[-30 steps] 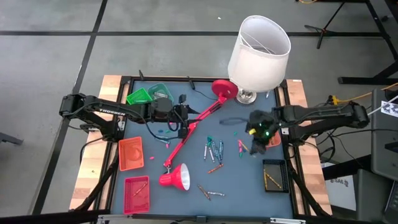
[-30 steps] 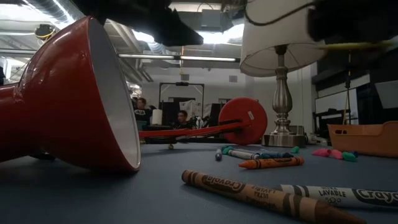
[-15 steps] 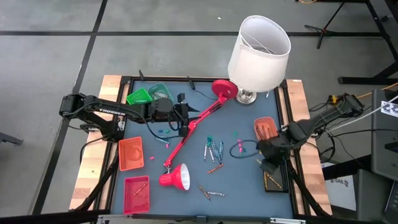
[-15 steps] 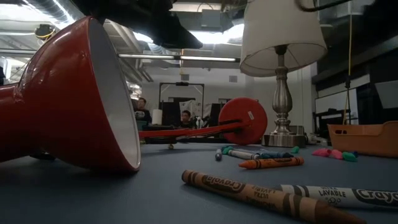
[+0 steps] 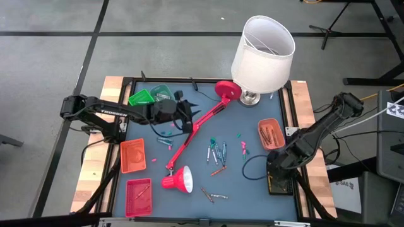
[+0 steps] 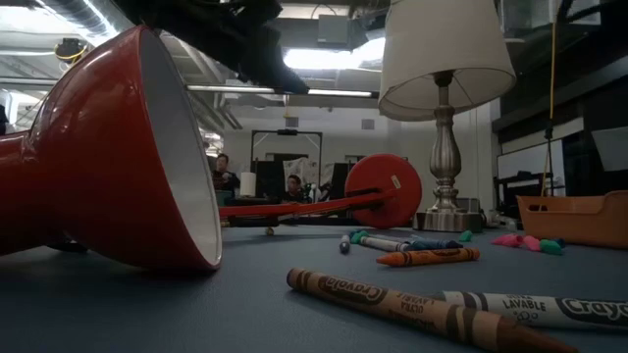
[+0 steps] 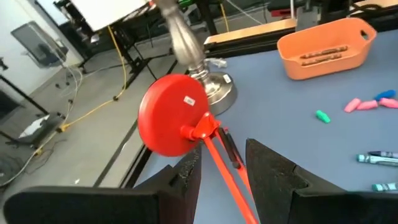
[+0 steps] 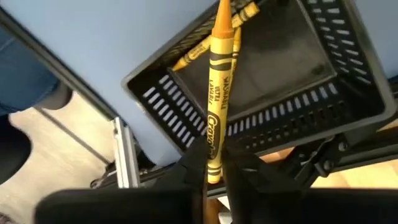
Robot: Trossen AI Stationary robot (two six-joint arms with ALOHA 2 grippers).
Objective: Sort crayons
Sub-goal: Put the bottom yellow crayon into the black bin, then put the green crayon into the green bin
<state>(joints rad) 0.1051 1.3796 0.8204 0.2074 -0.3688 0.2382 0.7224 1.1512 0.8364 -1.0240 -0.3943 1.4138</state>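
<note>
Several crayons (image 5: 216,152) lie loose on the blue table top, mid-table; the low view shows a brown one (image 6: 392,305) and an orange one (image 6: 429,257) close up. My right gripper (image 5: 276,170) is shut on a yellow crayon (image 8: 216,93) above a black basket (image 8: 298,74) at the near right, which holds other yellow crayons (image 8: 199,50). My left gripper (image 5: 185,117) is open at the far left, its fingers (image 7: 268,168) high above the long red lamp arm (image 7: 227,168). My right gripper pinches the yellow crayon's back end (image 8: 213,158) between its two fingers. The crayon runs forward along the fingers, with its tip toward the black basket. It is lifted clear, above the basket's opening.
A red desk lamp lies across the table: base (image 5: 227,89) far, head (image 5: 179,180) near. A white-shaded lamp (image 5: 262,45) stands at the far right. An orange basket (image 5: 270,133), green basket (image 5: 149,96), orange tray (image 5: 132,155) and red basket (image 5: 139,193) sit around the edges.
My right gripper has gone from beside the orange basket toward the table's near edge with the yellow crayon, and now stands over the black basket.
</note>
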